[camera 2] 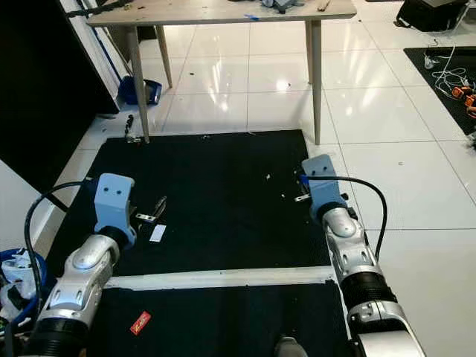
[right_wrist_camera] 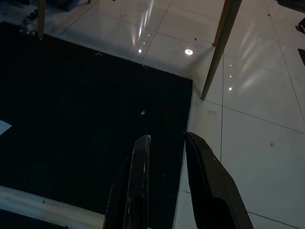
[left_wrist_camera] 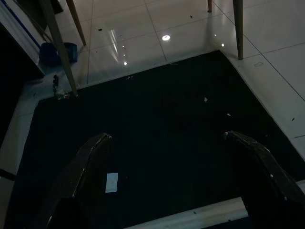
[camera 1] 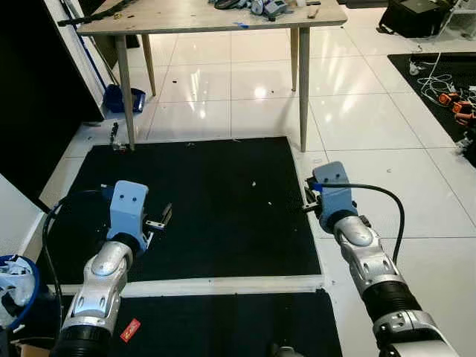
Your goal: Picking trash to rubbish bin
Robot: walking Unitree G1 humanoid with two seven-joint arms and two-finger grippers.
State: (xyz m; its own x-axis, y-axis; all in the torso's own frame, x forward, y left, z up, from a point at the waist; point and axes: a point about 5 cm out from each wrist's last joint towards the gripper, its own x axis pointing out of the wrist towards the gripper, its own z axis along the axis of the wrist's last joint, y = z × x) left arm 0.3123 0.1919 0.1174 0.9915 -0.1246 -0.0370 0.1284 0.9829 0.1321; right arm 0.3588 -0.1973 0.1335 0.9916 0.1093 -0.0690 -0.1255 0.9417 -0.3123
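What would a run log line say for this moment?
left gripper: open, above black floor mat | small white paper scrap: on mat, ungrasped | right gripper: narrowly open, empty, over mat edge

Open black mat (camera 1: pixel 223 208) ahead lies unobstructed; table legs (camera 1: pixel 303 89) stand at its far edge.

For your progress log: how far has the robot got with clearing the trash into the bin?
Done: the bin already holds crumpled trash.
In hand: nothing. The left gripper is open above the black mat, close to a white paper scrap; the right gripper, slightly open, holds nothing.
Left: the white scrap and a red wrapper on the nearer mat.
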